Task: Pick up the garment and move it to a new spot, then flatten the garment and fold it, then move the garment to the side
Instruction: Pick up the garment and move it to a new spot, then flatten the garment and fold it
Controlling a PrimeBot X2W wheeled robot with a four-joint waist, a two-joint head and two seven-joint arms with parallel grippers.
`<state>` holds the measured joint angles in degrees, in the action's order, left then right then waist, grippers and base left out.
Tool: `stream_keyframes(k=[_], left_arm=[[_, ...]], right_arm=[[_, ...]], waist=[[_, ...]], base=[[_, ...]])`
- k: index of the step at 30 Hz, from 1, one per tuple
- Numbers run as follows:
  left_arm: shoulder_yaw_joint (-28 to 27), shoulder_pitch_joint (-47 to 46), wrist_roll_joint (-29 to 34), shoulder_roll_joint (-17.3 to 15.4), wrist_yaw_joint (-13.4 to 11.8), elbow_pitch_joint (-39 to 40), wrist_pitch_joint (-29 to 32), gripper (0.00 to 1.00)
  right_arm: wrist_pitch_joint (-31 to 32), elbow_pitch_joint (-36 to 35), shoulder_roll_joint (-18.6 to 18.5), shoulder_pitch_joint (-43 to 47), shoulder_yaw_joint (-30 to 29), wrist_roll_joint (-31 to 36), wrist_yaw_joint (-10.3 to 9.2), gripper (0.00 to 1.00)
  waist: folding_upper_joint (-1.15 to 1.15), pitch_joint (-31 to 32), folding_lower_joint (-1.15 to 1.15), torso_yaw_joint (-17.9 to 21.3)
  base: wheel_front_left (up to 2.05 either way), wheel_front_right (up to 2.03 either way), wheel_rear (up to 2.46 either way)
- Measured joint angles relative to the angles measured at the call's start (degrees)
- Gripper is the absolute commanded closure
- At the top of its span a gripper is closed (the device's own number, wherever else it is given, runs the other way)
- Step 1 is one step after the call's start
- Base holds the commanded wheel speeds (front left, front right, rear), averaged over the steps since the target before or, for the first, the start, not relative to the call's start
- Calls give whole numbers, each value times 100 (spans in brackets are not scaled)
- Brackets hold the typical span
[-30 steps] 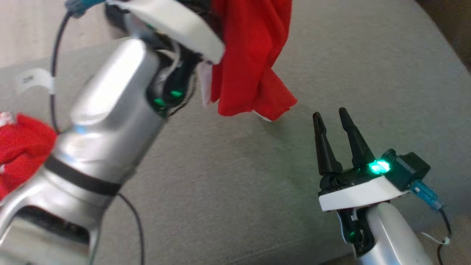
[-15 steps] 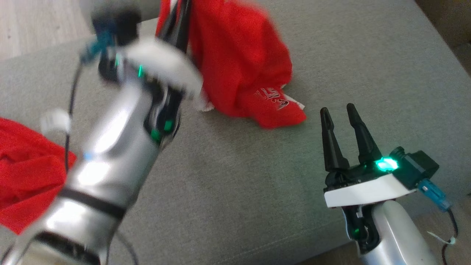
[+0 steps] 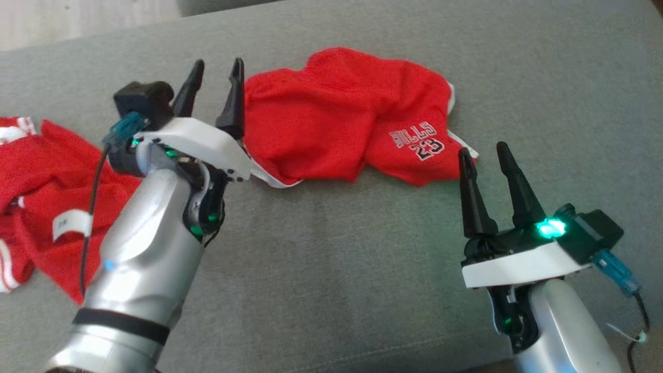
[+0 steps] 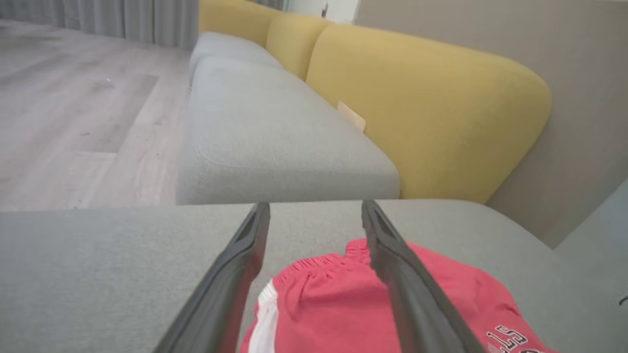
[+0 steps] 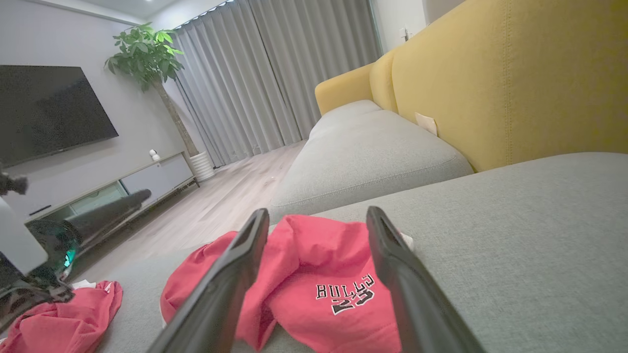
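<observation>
Head view: the red garment (image 3: 336, 119) lies crumpled on the grey sofa cushion (image 3: 331, 269), with its "BULLS 23" print facing up near its right end. The left gripper (image 3: 217, 65) stands at the garment's left edge, fingers spread, holding nothing. The right gripper (image 3: 481, 149) sits just beside the garment's right end, fingers parted and empty. Another red cloth (image 3: 36, 171) lies further left, partly behind the left arm.

Left wrist view: the fingers are apart. The garment's white-trimmed edge lies below and between them; contact cannot be confirmed. A yellow backrest (image 4: 422, 108) stands beyond.

Right wrist view: the fingers are apart and frame the printed end of the garment, gripping nothing.
</observation>
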<state>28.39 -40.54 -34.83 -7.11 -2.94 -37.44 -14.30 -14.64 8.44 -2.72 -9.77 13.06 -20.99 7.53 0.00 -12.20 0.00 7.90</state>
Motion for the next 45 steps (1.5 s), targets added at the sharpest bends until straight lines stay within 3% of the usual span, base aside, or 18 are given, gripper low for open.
stream_keyframes(k=[10,21,35,45], left_arm=[[-1215,1595,1060,68,363,1862,-25,0],[-1692,3806,1615,379,705,3176,-41,0],[-1469,3902,1610,416,801,3359,-41,0],[-1205,3702,1545,422,800,3314,-41,0]], right_arm=[[0,197,0,214,-170,152,0,0],[0,499,1,595,-302,254,0,0],[0,864,4,394,-855,637,0,0],[186,2448,4,-555,-1870,1102,0,0]], waist=[[0,420,0,-465],[0,886,0,-951],[0,719,0,-1130],[0,358,0,-1266]], base=[[0,0,0],[0,0,0],[0,0,0],[0,0,0]])
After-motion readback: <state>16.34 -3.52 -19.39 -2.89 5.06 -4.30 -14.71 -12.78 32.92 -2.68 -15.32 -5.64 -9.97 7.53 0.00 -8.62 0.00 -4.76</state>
